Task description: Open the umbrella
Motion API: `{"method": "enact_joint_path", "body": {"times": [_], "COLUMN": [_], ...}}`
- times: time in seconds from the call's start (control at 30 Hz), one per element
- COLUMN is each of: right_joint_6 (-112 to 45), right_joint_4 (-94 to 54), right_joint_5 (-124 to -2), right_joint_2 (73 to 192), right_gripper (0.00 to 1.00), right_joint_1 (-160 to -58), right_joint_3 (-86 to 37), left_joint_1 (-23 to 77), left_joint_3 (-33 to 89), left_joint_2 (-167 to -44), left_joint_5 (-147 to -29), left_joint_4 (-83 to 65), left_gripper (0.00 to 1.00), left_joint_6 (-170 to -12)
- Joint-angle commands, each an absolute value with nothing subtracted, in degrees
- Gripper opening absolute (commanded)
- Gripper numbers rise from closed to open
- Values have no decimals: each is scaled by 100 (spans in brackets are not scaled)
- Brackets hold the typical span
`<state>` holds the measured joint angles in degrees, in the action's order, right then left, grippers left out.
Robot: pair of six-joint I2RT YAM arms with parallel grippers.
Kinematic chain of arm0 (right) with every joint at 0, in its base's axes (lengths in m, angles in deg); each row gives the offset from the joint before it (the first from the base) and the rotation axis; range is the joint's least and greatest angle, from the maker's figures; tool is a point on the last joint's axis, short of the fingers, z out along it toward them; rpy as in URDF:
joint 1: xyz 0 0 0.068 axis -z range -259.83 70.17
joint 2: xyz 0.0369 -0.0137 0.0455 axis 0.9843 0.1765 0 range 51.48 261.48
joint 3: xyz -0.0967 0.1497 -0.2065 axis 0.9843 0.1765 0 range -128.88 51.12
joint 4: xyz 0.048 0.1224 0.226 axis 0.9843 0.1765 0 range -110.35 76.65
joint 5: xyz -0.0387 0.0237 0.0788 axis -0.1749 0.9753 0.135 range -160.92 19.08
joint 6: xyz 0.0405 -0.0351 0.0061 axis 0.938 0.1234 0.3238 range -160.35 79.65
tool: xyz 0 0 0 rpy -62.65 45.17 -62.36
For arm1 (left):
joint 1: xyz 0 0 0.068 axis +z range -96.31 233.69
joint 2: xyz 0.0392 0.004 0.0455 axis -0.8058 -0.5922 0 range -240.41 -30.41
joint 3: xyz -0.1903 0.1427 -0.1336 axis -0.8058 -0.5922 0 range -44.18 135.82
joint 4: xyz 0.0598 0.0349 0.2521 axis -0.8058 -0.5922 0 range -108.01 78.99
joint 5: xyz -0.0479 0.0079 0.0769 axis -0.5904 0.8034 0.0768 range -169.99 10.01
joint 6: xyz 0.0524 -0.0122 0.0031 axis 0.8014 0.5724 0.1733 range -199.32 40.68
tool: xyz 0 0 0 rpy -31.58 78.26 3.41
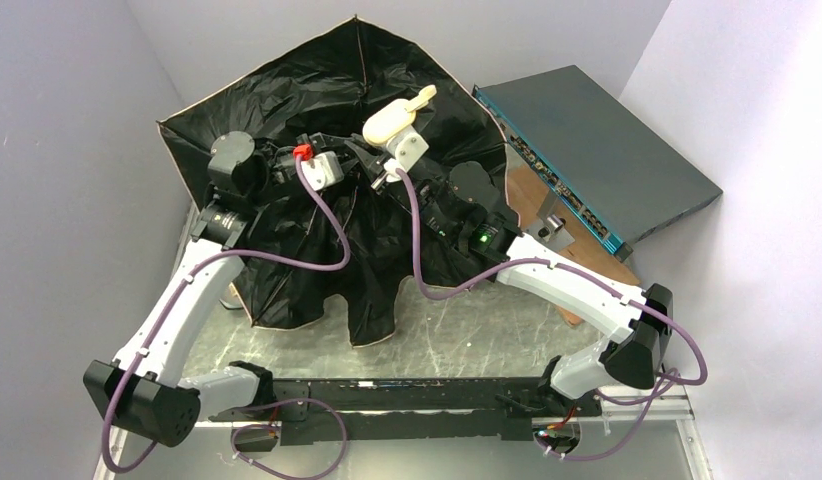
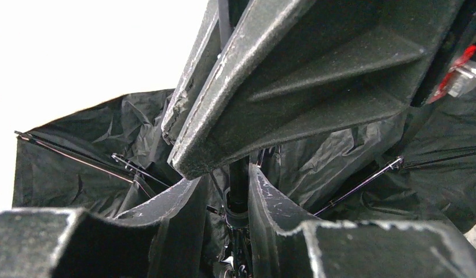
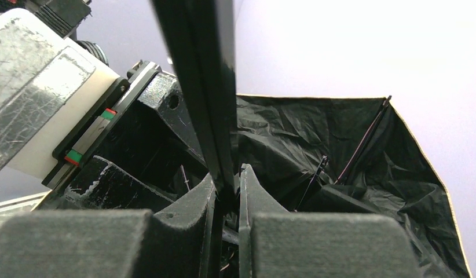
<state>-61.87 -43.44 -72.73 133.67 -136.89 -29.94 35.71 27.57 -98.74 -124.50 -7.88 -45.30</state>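
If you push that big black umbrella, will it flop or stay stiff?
The cloth of the umbrella would probably flop: it hangs crinkled and sagging along the near edge. The thin ribs likely flex if pushed. Thin cloth on slim ribs, it is probably light for its size and could tip easily.

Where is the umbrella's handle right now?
Top view: the cream handle pokes up at the far middle, over the black umbrella, left of the grey box.

- Top external: high at the near edge, looking down and forward, far enough for the whole umbrella [image 1: 287, 90].
- Left wrist: very close, facing into its black inside.
- Right wrist: equally close, sharing that inside with both others.
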Motion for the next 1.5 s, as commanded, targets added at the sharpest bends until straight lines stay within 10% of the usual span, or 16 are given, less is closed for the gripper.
{"method": "enact_joint_path", "body": {"times": [0.0,0.27,0.9,1.13,1.33,1.47], "right_joint_6": [-5840,-5763,-5658,-5629,-5774,-5871], "right_joint_4": [-5959,-6030,-6082,-5939,-5746,-5685], "right_joint_5": [-6542,-6690,-6527,-6477,-6546,-6598], "right_joint_2": [12677,12712,12800,12732,12510,12408], "right_gripper": [0,0,0,0,0,32], "right_joint_1": [-14021,-14013,-14010,-14015,-14008,-14013], "right_joint_3": [-3727,-3790,-3905,-3767,-2991,-2580], "left_joint_1": [4171,4200,4570,4907,4912,4916], "left_joint_3": [2622,2314,2898,2785,2757,3171], "left_joint_2": [-10548,-10324,-11187,-11191,-10594,-10368], "left_joint_5": [-10599,-11755,-10262,-10339,-10671,-10859], "left_joint_4": [-1435,-1746,-1511,-1182,-671,-805], "left_gripper": [34,19,26,0,0,0], "left_joint_6": [-3931,-2955,-3183,-3352,-3504,-3673]}}
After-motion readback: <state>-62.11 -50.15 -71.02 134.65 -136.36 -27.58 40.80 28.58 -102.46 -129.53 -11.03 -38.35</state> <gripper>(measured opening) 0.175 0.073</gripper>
